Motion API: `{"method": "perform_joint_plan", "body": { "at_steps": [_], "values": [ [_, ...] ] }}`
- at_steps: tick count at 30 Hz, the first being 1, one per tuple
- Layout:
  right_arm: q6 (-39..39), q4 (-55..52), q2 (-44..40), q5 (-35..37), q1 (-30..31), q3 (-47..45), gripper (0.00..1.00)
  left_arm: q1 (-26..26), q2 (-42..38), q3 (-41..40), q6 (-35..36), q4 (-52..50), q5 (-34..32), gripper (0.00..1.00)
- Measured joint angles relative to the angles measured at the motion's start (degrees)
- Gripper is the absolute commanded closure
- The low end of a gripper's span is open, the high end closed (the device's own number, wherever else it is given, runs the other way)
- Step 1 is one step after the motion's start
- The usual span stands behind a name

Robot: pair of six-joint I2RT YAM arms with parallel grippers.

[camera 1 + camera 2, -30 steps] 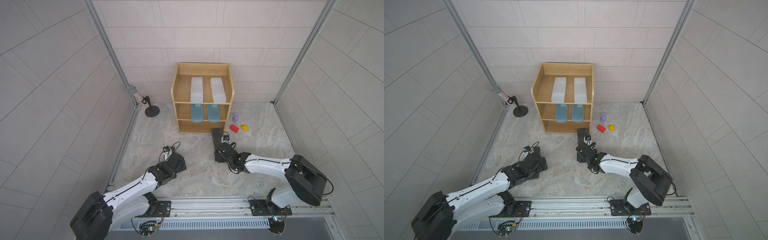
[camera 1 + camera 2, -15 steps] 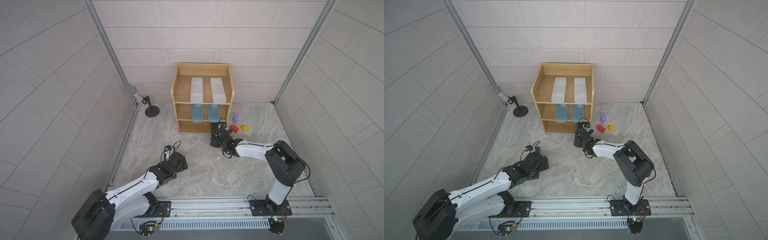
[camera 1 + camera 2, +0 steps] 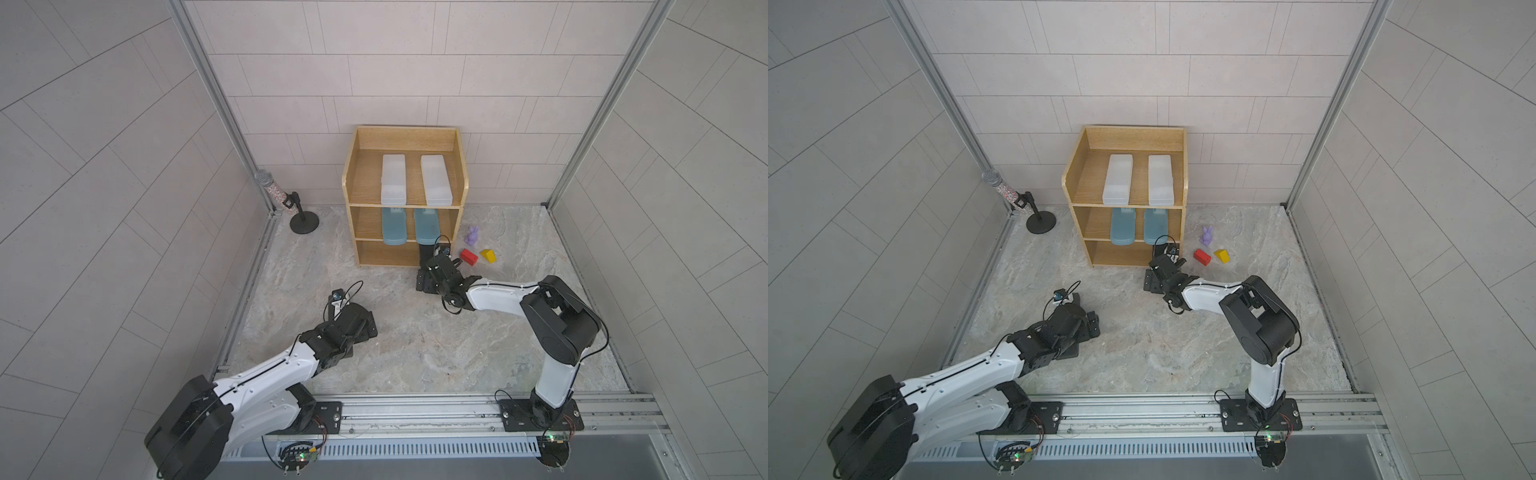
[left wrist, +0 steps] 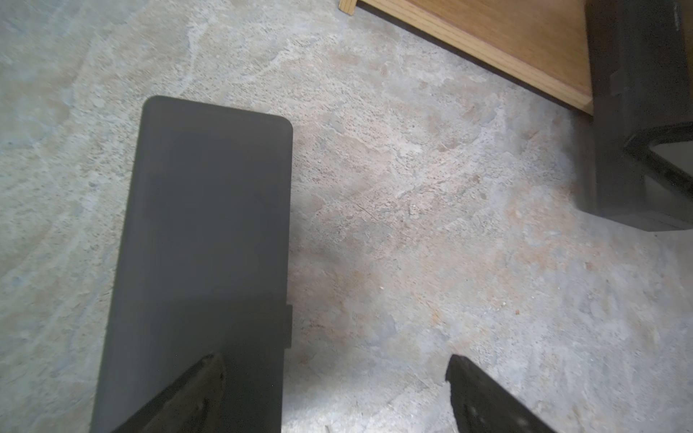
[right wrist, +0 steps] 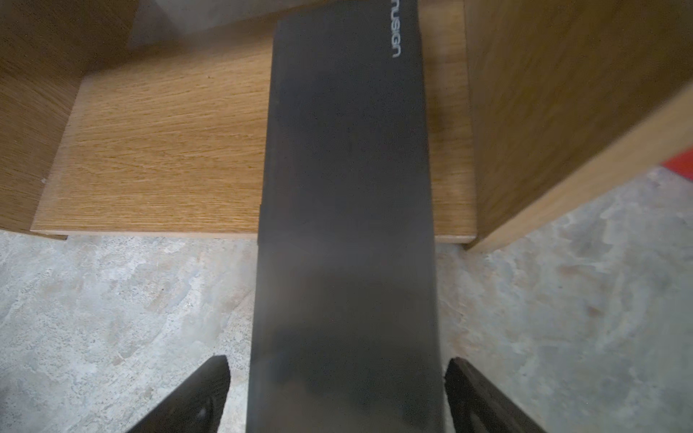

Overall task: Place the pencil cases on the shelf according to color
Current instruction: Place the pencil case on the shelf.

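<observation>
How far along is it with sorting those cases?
Mostly done. Two white cases lie on top of the shelf, two teal cases on its middle level. One black case sits partly in the bottom level, the right gripper open around it. The other black case lies on the floor beneath the open left gripper, not yet shelved.

black case flat on floor | left tool spread — one finger over it
</observation>
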Motion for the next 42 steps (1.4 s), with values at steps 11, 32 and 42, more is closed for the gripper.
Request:
{"method": "perform_joint_plan", "body": {
  "at_steps": [11,32,42],
  "values": [
    [-1.2,-1.9,-10.6,-0.6,0.6,-6.6,0.03,0.0,-3.4,-1.0,-0.1,-1.7,1.6,0.00],
    [-0.9,-1.4,-12.3,-2.3,5.1,-14.8,0.51,0.0,-4.0,-1.6,-0.5,-1.4,1.6,0.00],
    [-1.5,-0.5,-4.8,-3.5,3.1,-8.0,0.54,0.0,-2.1,-1.6,-0.4,1.0,1.0,0.00]
  ]
}}
